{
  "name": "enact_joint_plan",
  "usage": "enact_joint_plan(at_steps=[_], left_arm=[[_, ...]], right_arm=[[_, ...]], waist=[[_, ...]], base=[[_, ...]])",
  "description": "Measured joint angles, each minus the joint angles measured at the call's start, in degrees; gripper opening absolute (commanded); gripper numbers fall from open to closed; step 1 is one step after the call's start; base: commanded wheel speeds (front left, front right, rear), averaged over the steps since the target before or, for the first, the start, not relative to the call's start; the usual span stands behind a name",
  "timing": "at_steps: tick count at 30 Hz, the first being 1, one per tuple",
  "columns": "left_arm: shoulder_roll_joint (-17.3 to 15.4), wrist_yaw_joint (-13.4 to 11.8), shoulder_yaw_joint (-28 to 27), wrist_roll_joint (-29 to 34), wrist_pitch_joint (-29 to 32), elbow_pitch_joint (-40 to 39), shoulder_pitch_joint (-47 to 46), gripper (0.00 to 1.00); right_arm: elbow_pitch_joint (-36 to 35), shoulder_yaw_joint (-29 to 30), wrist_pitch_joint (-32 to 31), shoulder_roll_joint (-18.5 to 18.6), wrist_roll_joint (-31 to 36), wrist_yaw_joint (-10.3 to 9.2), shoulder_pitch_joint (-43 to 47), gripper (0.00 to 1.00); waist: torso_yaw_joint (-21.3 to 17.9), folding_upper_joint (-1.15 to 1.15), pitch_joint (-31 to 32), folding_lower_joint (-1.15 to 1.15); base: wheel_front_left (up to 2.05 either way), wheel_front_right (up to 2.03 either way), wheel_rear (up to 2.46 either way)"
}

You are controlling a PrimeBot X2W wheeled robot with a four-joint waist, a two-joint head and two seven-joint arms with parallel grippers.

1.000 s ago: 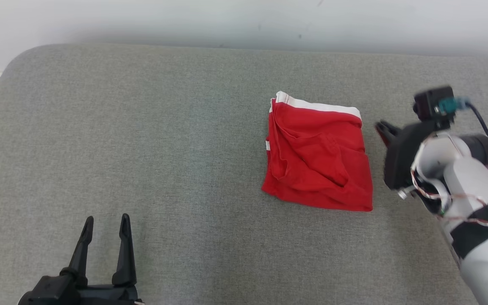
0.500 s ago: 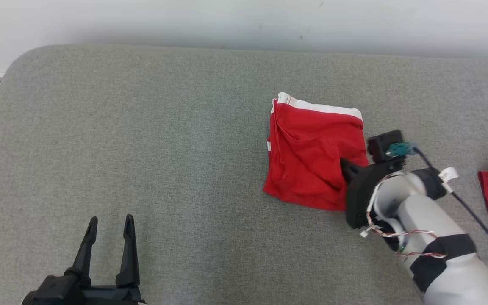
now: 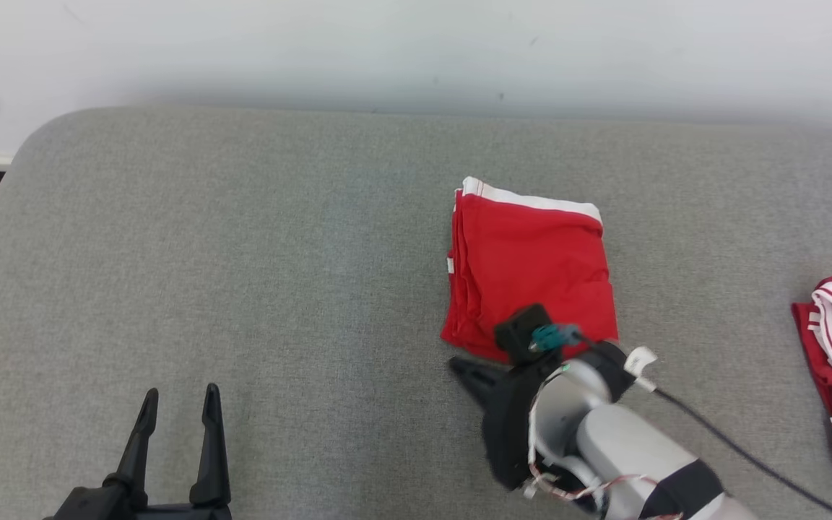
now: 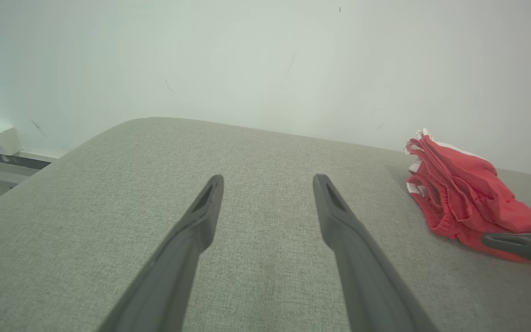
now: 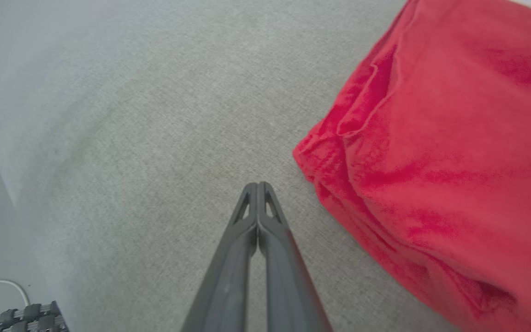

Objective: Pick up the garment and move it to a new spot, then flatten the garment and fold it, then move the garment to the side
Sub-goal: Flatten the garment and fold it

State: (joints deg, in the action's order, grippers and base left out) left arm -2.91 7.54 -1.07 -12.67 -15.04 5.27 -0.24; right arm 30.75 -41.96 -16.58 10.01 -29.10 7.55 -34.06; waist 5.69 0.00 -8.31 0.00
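We find the garment [image 3: 531, 267] folded square on the bench [image 3: 243, 253], just ahead-right of the right tool [image 3: 457, 363], which is pressed together, empty. The left tool [image 3: 180, 393] stands apart, well away. We judge the sideways move outstanding.

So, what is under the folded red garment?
The folded red garment lies on the grey padded surface, which shows beside its edges. The part directly beneath is covered by the cloth, so anything there cannot be seen.
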Motion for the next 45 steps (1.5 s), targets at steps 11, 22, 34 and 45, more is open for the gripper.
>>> enact_joint_plan(at_steps=[11,22,34,45], left_arm=[[0.0,0.0,-2.0,0.4,0.0,-0.2,2.5,1.00],[0.0,0.0,-3.8,1.6,0.0,-0.5,4.0,1.00],[0.0,0.0,-4.3,2.1,0.0,1.5,4.7,1.00],[0.0,0.0,-5.3,2.1,0.0,3.0,6.2,1.00]], right_arm=[[-10.5,11.9,11.7,-1.2,-0.2,0.00,9.0,1.00],[-21.3,31.5,22.8,-1.7,12.9,0.00,21.1,1.00],[-19.6,37.0,24.8,-1.4,14.9,0.00,28.7,1.00],[-13.9,35.2,28.0,-1.8,13.4,0.00,29.1,1.00]], waist=[[-2.7,0.00,3.1,0.00],[-6.8,0.00,6.6,-0.01],[-9.1,0.00,8.5,0.00],[-8.8,0.00,9.4,0.00]], base=[[0.00,0.00,0.00],[0.00,0.00,0.00],[0.00,0.00,0.00],[0.00,0.00,0.00]])
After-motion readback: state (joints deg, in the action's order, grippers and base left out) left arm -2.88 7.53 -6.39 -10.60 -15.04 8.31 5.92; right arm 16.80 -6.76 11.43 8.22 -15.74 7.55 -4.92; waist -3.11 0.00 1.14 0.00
